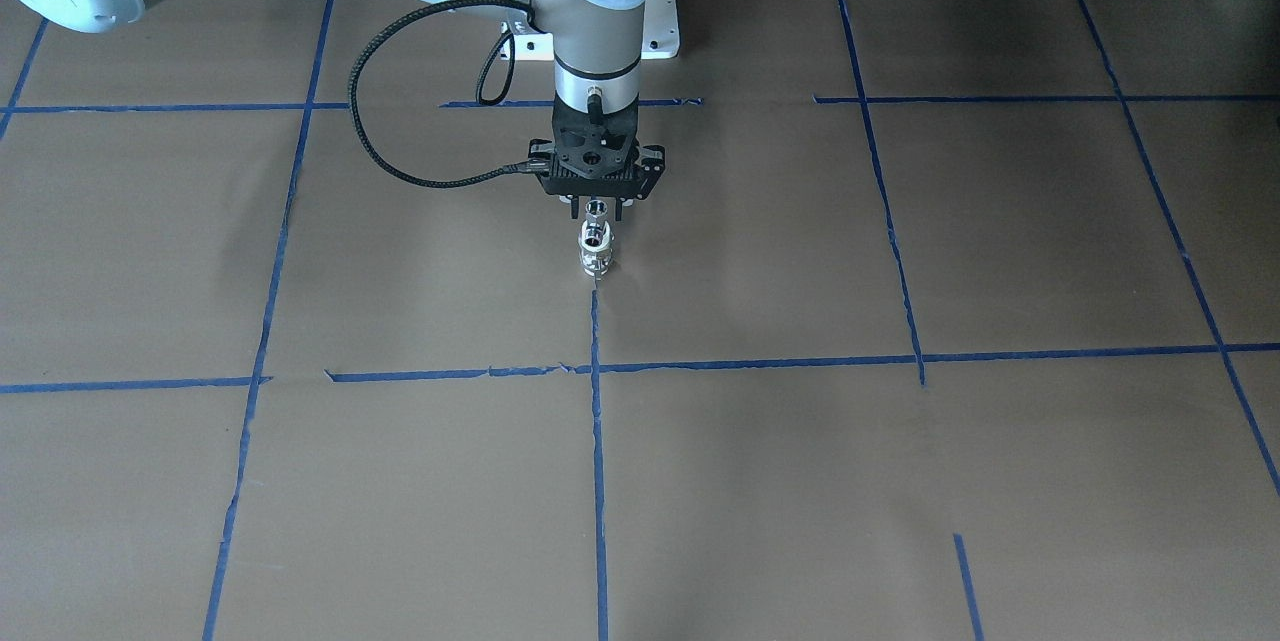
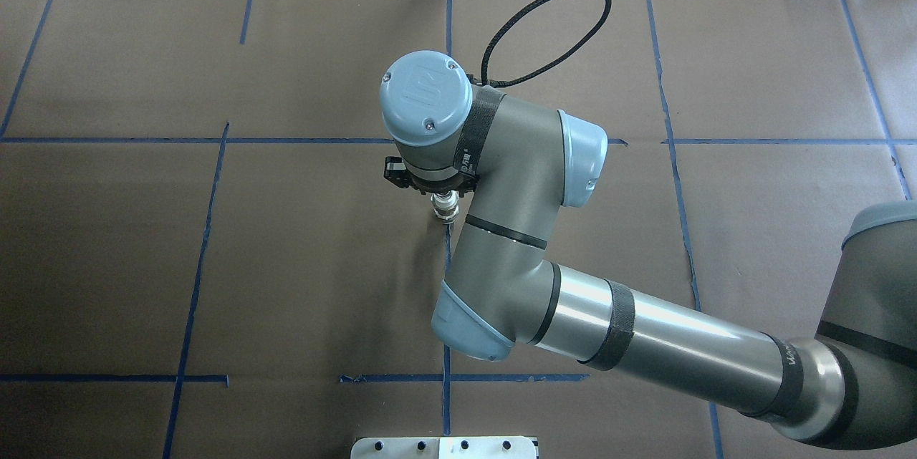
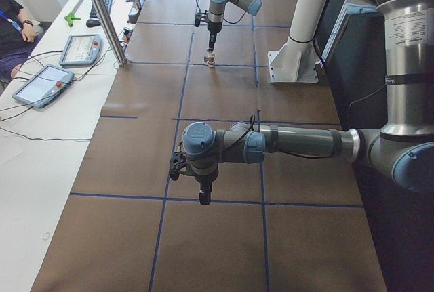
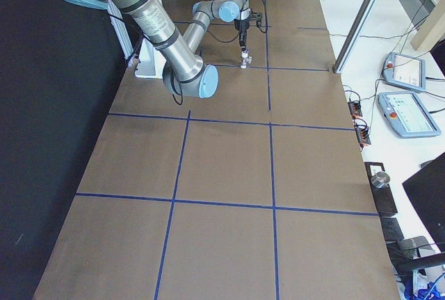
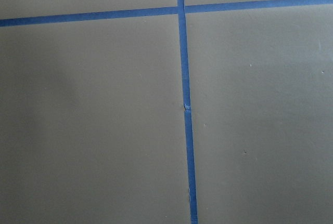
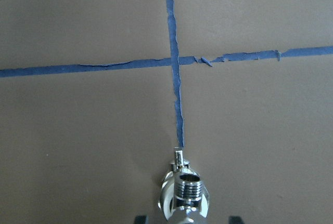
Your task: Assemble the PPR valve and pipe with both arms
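The PPR valve [image 1: 594, 264], white at the bottom and metal above, stands upright on the brown table at the end of a blue tape line. The chrome pipe [image 1: 597, 237] sits on top of it, with its threaded open end up [image 6: 186, 188] and a short side stub. My right gripper [image 1: 597, 211] hangs straight above them. Its fingertips [image 6: 234, 220] flank the chrome top with a gap on each side, so it is open. My left gripper [image 3: 204, 198] shows only in the exterior left view, high over bare table far from the parts. I cannot tell its state.
Blue tape lines [image 1: 597, 441] divide the brown table into squares. The white pedestal base [image 1: 660, 21] stands behind the right gripper. A metal post [image 3: 102, 14] and teach pendants [image 3: 41, 83] stand on the side bench. The right arm's black cable [image 2: 544, 29] loops over the table.
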Controlling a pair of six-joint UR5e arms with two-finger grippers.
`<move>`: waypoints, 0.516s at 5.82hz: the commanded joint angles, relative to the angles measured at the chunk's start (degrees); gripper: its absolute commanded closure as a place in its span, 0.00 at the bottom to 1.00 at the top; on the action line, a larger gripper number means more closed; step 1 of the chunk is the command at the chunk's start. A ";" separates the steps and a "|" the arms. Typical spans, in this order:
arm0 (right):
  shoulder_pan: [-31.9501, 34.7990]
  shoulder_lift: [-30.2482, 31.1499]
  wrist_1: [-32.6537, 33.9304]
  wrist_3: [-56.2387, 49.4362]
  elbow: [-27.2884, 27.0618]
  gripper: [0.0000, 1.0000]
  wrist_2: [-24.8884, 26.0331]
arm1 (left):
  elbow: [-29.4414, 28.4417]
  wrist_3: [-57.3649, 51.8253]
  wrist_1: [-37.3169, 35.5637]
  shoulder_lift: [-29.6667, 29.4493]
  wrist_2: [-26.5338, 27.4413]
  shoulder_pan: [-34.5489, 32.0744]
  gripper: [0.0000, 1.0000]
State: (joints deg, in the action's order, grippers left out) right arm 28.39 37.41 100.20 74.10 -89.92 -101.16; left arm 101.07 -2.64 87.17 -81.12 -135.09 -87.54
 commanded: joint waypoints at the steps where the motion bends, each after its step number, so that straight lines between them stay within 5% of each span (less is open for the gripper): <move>1: -0.01 -0.32 0.00 -0.18 -0.25 0.00 -0.44 | 0.00 0.00 0.02 0.00 0.00 0.00 0.00; 3: 5.14 1.16 0.35 -5.49 -1.48 0.00 -5.58 | -0.44 0.26 -0.07 -0.09 0.17 0.00 0.00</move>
State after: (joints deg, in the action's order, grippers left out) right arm 30.47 37.63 100.38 72.14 -91.12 -103.36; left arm 100.86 -2.56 87.16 -81.18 -135.04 -87.54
